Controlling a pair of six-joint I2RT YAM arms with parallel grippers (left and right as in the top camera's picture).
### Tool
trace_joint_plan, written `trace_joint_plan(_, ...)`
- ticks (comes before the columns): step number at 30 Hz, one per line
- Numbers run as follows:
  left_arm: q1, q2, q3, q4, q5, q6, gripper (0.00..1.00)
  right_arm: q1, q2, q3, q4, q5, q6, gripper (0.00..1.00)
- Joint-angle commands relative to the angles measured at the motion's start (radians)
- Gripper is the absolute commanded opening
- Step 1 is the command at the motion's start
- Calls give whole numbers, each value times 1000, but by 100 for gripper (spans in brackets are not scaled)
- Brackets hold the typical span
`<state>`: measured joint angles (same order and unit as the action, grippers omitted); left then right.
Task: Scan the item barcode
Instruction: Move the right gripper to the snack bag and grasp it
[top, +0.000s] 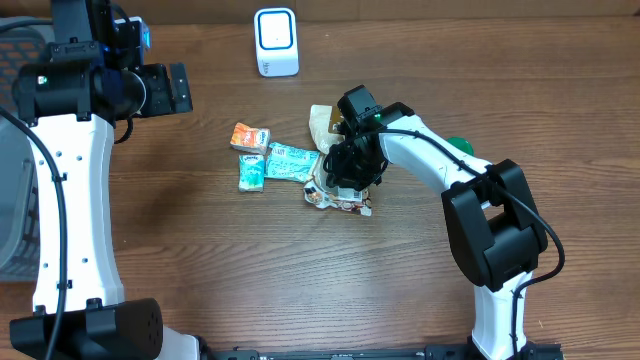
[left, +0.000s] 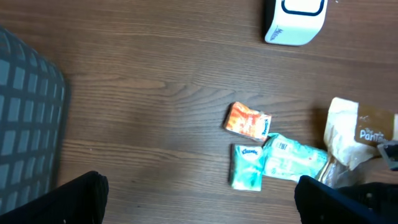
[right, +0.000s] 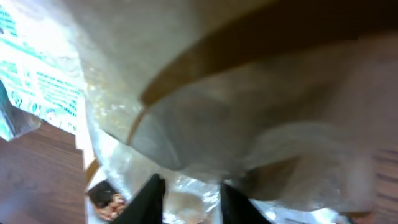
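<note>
Plastic bag (right: 249, 118): clear film w/ brown band, task item as far as can be judged; sits right at R gripper (right: 189, 198), most of it seems to lie on table (top: 200, 260).
R gripper state: narrow; black fingertips (right: 152, 193) nearly together w/ crumpled film betw. them. Reads as a release, jaws opening to leave bag on the table.
L gripper (top: 178, 88): spread wide, nothing in it; hangs well apart from R gripper, other side of the pile, prob. kept out of the way.
Scanner (top: 276, 42): white box, well apart from R gripper, past the pile toward table's far edge. Barcode must face it, so bag needs lifting & turning.
Barcode: white label visible in overhead view, at bag's near edge just below R gripper.
Neighbours: wipes pack (top: 293, 162) just beside R gripper, up against bag; tissue pack (top: 252, 172) & orange packet (top: 250, 137) farther out, same side. Risk of dragging wipes pack along on the lift.
Open room: bare table betw. pile & scanner, so a straight carry looks possible; more bare wood on R gripper's near side.
Edges: grey basket (left: 25, 124) far off, beyond L gripper; green obj (top: 460, 145) behind R arm, partly hidden, can't ID.
</note>
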<state>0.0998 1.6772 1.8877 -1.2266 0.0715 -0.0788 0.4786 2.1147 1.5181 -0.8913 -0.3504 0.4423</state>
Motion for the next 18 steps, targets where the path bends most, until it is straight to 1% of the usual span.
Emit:
trace_joint_plan(1,-2,-15,13,5,118,-40,100,-1,31,-16,0,32,-59,34)
trace_joint_plan(3,-3,-12,10,5,166,-40,100,-3,22,4,-10,-4,-108,38)
trace_joint_plan(4,-4,-10,9,4,184,-40,100,-10,10,27,-24,-15,-129,44)
trace_joint_plan(5,-8,-5,3,4,208,-40,100,-15,0,40,-34,-18,-138,45)
trace_joint_plan(6,-13,-1,-3,4,232,-40,94,-22,-15,61,-49,-17,-145,49)
trace_joint_plan(7,-23,8,-8,4,246,-41,81,-36,-38,90,-74,-17,-160,50)
trace_joint_plan(8,-32,17,-11,1,256,-40,71,-50,-58,112,-92,-17,-164,51)
trace_joint_plan(9,-52,32,-17,0,263,-41,63,-74,-86,137,-117,-17,-164,53)
trace_joint_plan(11,-81,53,-22,0,262,-41,56,-108,-121,158,-144,-18,-163,57)
trace_joint_plan(12,-105,74,-23,1,256,-40,49,-126,-138,162,-155,-19,-163,57)
trace_joint_plan(14,-140,114,-23,14,224,-42,38,-150,-151,162,-172,-60,-163,57)
trace_joint_plan(16,-158,159,-23,49,212,-69,33,-138,-142,140,-151,-129,-158,50)
trace_joint_plan(17,-158,176,-23,65,212,-89,32,-124,-136,130,-137,-139,-150,48)
trace_joint_plan(18,-158,196,-23,89,211,-115,32,-90,-119,117,-109,-146,-119,43)
